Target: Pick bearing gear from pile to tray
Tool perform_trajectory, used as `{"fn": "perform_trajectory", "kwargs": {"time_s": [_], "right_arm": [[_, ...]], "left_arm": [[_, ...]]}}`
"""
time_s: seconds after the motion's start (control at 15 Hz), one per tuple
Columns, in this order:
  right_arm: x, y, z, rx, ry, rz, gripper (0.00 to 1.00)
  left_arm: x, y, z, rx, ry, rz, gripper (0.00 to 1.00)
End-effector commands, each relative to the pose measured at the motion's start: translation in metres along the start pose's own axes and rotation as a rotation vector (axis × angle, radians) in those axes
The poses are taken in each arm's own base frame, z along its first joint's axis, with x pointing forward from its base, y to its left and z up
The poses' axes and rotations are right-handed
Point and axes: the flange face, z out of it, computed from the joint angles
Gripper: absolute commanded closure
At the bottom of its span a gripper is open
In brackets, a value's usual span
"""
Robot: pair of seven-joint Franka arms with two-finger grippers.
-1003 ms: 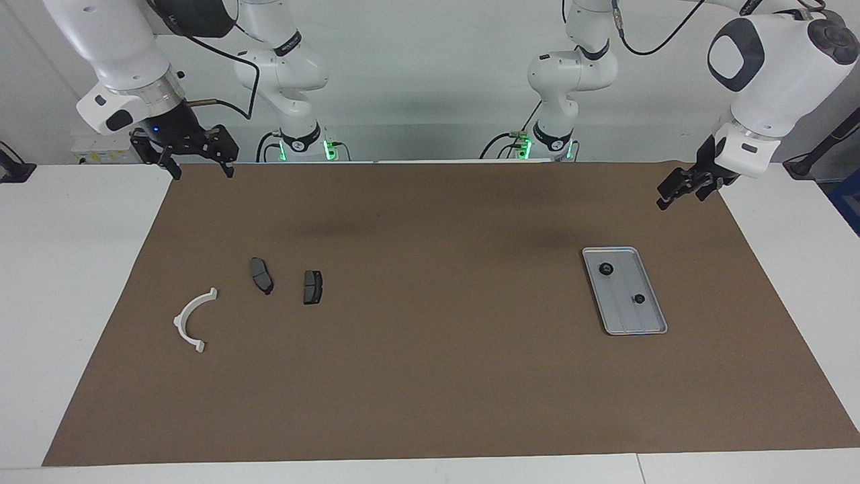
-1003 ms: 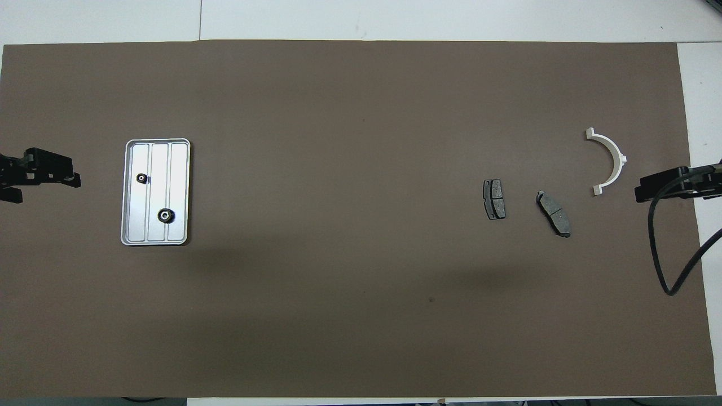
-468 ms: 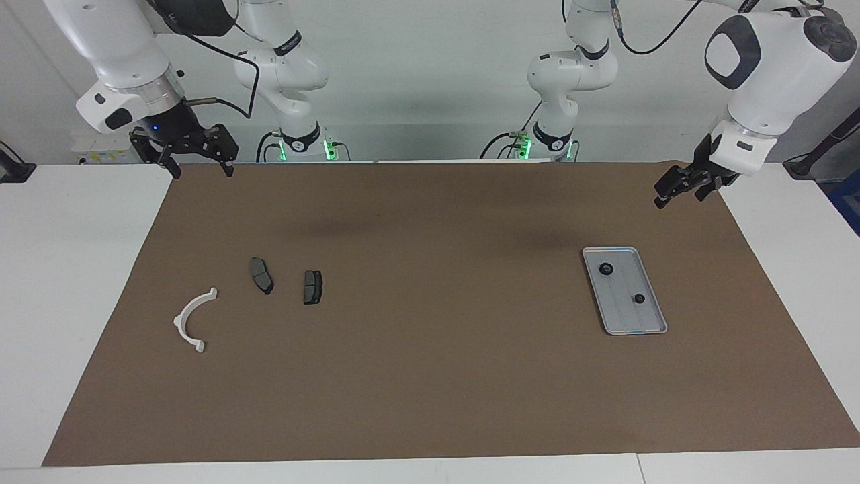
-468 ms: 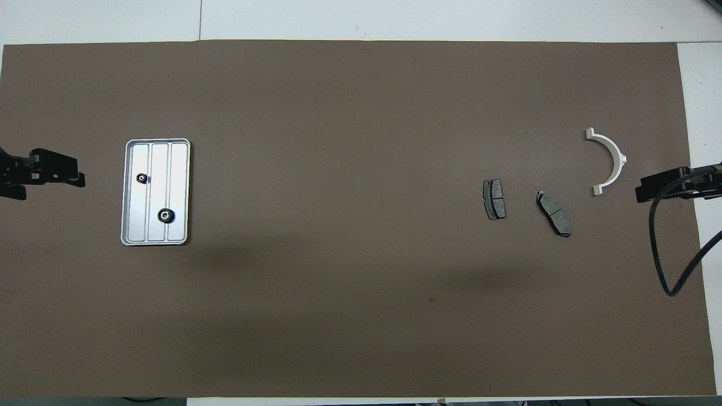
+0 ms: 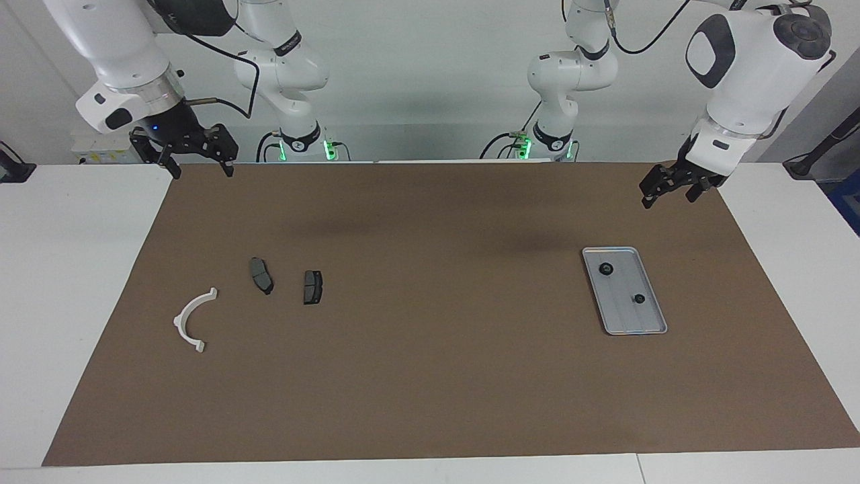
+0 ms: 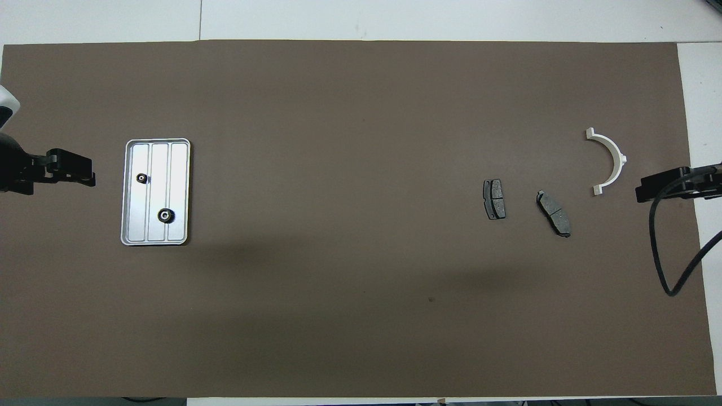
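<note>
two black gears (image 6: 164, 215) in the ribbed tray (image 6: 179, 169) — brake pads (image 6: 494, 199), white bracket (image 6: 610, 160) well apart

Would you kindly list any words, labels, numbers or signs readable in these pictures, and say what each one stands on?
None can be read.
Black bands on the white arm joints may carry lettering, too small to read.
The flat silver-grey metal tray, the two small black round gears in it, the two dark grey brake pads and the white curved half-ring bracket show no markings.
</note>
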Motion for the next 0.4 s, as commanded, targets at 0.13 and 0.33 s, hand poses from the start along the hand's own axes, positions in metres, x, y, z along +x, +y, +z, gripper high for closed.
{"fn": "perform_trajectory", "kwargs": {"time_s": [0.13, 0.33], "right_arm": [[-0.0054, 0.0020, -0.0004, -0.005, 0.020, 0.023, 0.00], [-0.0054, 0.0020, -0.0004, -0.005, 0.020, 0.023, 0.00]], "left_arm": [[0.0022, -0.0067, -0.0062, 0.024, 0.002, 0.009, 0.00], [0.0029, -0.0081, -0.0067, 0.022, 0.008, 0.005, 0.00]]}}
